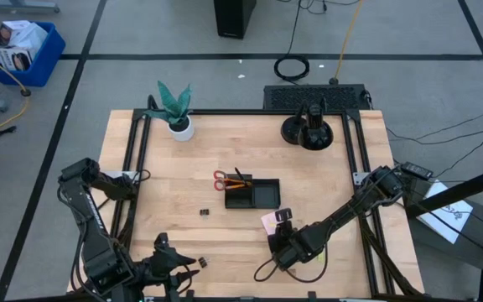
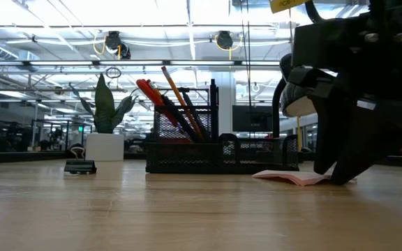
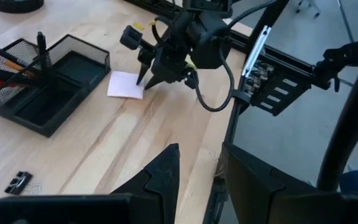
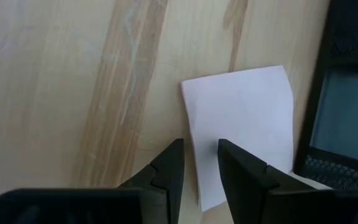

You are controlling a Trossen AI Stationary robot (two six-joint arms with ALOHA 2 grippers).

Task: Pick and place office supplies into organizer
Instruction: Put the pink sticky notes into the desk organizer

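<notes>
The black mesh organizer (image 1: 262, 195) sits mid-table, with red-handled scissors (image 1: 220, 179) and orange pencils standing in its left cup. A pink sticky-note pad (image 4: 241, 112) lies flat on the wood just in front of it. My right gripper (image 4: 199, 149) is open and slants down at the pad's edge, one finger over the pad and one over bare wood. My left gripper (image 3: 201, 155) is open near the table's front left, raised, with nothing between its fingers. One black binder clip (image 1: 205, 212) lies left of the organizer. Another clip (image 1: 201, 262) lies by my left gripper. My right gripper comes at the pad from above, slanting down. One finger (image 4: 244, 171) stands over the top sheet close to the pad's edge (image 4: 191, 134), and the other stands just outside that edge. I cannot tell whether the tips touch the pad, which lies on the table.
A potted plant (image 1: 174, 113) stands at the far left, and a round black stand base (image 1: 309, 130) at the far right. Bare wood stretches between the organizer and the front edge. Black frame rails run along the table's left and right sides.
</notes>
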